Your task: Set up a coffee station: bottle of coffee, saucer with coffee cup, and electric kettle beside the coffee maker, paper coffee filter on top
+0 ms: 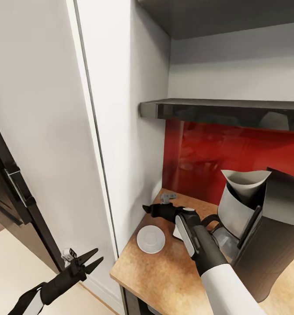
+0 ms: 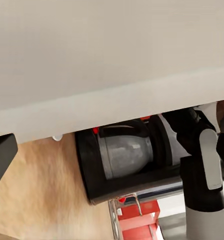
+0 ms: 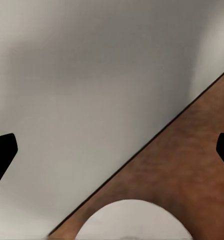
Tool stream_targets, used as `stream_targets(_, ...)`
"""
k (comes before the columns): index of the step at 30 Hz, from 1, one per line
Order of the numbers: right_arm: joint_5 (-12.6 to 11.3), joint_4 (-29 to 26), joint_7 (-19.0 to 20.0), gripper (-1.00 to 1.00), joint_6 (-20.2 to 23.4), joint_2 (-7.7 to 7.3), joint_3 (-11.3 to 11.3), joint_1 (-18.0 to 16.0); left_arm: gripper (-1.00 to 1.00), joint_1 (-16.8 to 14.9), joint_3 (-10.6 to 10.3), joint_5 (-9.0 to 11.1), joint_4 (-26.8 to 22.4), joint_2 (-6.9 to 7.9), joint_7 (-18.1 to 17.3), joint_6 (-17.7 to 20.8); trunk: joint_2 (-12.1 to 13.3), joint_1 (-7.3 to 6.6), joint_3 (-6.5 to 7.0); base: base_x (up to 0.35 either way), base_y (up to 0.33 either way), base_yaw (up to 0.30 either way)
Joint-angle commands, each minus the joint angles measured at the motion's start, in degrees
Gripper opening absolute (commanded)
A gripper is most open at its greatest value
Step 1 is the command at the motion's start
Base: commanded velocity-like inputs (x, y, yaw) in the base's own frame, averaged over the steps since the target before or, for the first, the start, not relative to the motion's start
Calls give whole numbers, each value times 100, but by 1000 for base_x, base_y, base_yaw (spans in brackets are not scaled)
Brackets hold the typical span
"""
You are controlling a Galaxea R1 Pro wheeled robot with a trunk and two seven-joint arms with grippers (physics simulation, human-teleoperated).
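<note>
A: Status on both end effectors?

B: Left end effector [image 1: 91,259] hangs low off the table's left edge, in front of the white cabinet panel [image 1: 46,131], fingers spread, nothing in it. Right end effector [image 1: 149,209] is over the table [image 1: 164,271] near its back-left corner, just above the saucer [image 1: 151,239]. Head cam can't resolve its fingers. Right wrist cam has the two finger tips [image 3: 3,152] at opposite frame edges w/ nothing between, so open & empty.

A: Task items?

B: Saucer lies flat on the table near the left edge, close to the wall; wrist cam sees its rim [image 3: 134,220] against the wood top. Coffee maker [image 1: 260,236] stands at the right side of the table, paper filter [image 1: 245,181] sitting in its top. Small grey item [image 1: 168,197] at the back-left corner, can't ID.

A: Anything extra from the left wrist cam?

B: Yes, the coffee maker's glass carafe [image 2: 124,155] in the black base, plus the right arm [image 2: 204,200] beside it. Head cam has the carafe mostly hidden behind that arm. Red backsplash [image 1: 234,153] under the dark shelf [image 1: 225,109].
</note>
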Motion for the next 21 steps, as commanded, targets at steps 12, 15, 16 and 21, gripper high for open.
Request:
stream_targets(12, -69, 1072, -16, 100, 8, 0, 13, -7, 100, 208, 28, 15, 10, 19, -11, 60, -13, 4, -13, 3, 0, 0)
stream_targets(15, -82, 1313, -10, 100, -91, 0, 13, -7, 100, 284, 34, 17, 21, 24, -11, 60, -13, 4, -13, 0, 0, 0)
stream_targets(16, -84, 1346, -9, 100, -125, 0, 13, -8, 100, 312, 37, 17, 24, 26, -11, 60, -13, 4, -13, 0, 0, 0)
stream_targets(21, -82, 1439, -9, 100, -192, 0, 13, -6, 100, 492, 58, 17, 21, 54, -18, 60, -13, 4, -13, 0, 0, 0)
